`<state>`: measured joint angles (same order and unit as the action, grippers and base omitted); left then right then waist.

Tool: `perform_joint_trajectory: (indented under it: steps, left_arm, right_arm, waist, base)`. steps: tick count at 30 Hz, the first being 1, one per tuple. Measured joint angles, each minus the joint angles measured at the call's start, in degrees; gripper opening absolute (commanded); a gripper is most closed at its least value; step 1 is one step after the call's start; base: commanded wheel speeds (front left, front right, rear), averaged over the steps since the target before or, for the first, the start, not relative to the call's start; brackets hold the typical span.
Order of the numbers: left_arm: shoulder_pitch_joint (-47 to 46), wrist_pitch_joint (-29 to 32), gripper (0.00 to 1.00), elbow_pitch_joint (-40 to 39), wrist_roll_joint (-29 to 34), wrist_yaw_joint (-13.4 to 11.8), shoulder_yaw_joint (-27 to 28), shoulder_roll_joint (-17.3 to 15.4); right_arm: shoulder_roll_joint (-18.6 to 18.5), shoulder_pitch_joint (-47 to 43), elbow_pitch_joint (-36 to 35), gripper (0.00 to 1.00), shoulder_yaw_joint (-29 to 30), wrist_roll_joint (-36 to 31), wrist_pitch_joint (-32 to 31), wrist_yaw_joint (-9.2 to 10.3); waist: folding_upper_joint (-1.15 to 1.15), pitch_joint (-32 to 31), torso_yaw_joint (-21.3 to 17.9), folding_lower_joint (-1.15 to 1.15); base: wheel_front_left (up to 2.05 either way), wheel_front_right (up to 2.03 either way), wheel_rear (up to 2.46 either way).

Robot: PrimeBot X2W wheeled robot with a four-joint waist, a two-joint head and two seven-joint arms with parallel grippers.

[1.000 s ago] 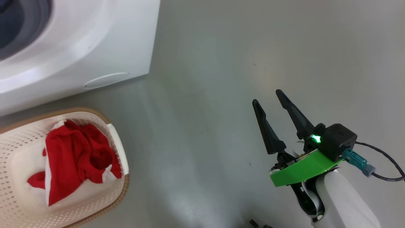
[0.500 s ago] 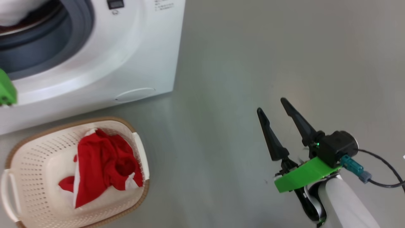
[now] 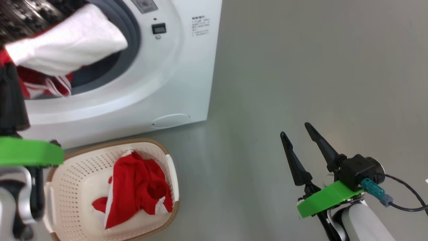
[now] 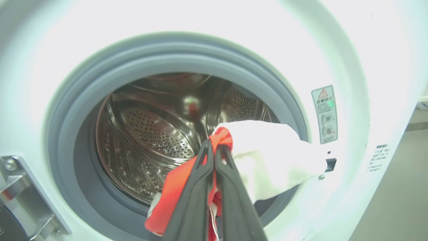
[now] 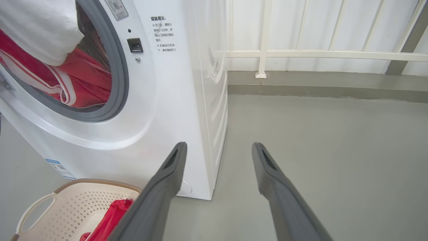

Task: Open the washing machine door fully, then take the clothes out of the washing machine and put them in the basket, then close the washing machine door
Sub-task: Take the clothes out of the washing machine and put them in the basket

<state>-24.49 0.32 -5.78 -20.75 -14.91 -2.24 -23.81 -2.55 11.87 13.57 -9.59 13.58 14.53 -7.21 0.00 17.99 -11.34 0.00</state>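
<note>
At the washing machine (image 3: 187, 73) mouth, left gripper (image 4: 214, 149) is clamped on red-and-white clothes (image 4: 271, 154); right gripper (image 3: 295, 130) spread, empty. Advise pulling clear of the gasket (image 4: 62, 134) before lowering over the basket (image 3: 73, 164), below the opening.

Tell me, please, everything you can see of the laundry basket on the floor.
The basket is a cream-white plastic tub, a rounded rectangle with walls pierced by rows of small holes, a brown woven-look rim and white handles at its short sides. It stands upright on the grey floor, close in front of the washing machine; whether they touch is unclear. A crumpled red garment with white panels lies inside, toward its right side in the head view, leaving part of the bottom bare.
</note>
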Motion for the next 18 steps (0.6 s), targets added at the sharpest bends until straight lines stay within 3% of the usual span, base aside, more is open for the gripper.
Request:
perform_joint_trajectory:
  steps: [18]
  left_arm:
    - [11.05,-3.99,0.00,-12.73,1.64,-2.80,-2.86,3.63]
  right_arm:
    - [-0.03,-8.23,-1.20,1.00,3.18,-1.08,-3.14,0.00]
  waist:
    - [0.00,-11.04,3.50,0.00]
  base:
    - [0.00,0.00,0.00]
